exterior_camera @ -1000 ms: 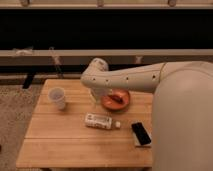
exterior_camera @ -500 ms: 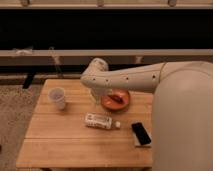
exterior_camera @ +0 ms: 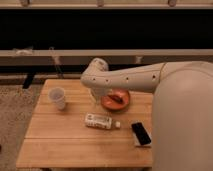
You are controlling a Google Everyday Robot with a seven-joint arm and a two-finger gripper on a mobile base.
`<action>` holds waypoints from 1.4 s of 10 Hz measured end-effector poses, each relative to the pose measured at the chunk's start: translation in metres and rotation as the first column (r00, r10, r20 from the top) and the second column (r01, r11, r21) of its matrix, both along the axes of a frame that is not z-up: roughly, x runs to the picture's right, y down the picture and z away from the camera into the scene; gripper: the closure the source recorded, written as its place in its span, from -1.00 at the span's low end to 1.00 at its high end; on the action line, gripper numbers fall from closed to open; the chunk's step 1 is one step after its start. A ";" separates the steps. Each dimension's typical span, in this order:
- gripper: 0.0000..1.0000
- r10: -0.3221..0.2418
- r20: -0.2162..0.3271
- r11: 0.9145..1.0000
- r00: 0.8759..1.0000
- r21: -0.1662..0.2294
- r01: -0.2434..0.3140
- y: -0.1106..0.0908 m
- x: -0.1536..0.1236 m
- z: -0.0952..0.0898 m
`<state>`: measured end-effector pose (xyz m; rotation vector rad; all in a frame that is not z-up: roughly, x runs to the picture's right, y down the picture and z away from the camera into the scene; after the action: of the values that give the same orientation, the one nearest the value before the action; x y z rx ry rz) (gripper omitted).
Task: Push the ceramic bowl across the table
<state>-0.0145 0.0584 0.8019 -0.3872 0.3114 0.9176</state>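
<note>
**A:** What stands at the left of the table [exterior_camera: 65, 145]?

**B:** A white cup [exterior_camera: 57, 97]. It is upright on the far left part of the light plank top.

**A:** And to the right of that?

**B:** A small white bottle [exterior_camera: 100, 121] lies on its side near the middle of the table, with its cap end pointing right. It is apart from the cup and lies nearer than the bowl.

**A:** Where is the gripper?

**B:** The gripper [exterior_camera: 95, 96] hangs down from the bend of the white arm [exterior_camera: 127, 77], just beside the left rim of the ceramic bowl [exterior_camera: 117, 100]. One cannot tell whether it touches that rim, nor whether it is released or clenched.

**A:** And the bowl itself?

**B:** It is shallow and orange-red, with a darker inside. It sits on the far part of the table, right of centre, partly under the arm.

**A:** Anything further right?

**B:** A black phone [exterior_camera: 141, 133] lies flat on the near right part of the top, apart from the bowl and the bottle. Beyond it, the robot's white body [exterior_camera: 185, 120] fills the right side and hides the table's right edge.
</note>
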 end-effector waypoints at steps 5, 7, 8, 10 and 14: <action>-0.60 0.000 0.000 1.000 1.000 0.000 0.000 0.000 0.000 0.000; -0.60 0.001 0.005 1.000 1.000 -0.011 -0.001 -0.002 -0.001 0.006; -0.60 0.007 0.008 1.000 1.000 -0.024 -0.007 -0.006 -0.001 0.019; -0.60 0.023 0.019 0.998 1.000 -0.057 -0.022 -0.010 -0.009 0.050; -0.60 0.047 0.032 0.990 0.998 -0.134 -0.043 0.008 -0.029 0.083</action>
<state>-0.0439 0.0660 0.8845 -0.5348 0.3336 0.9357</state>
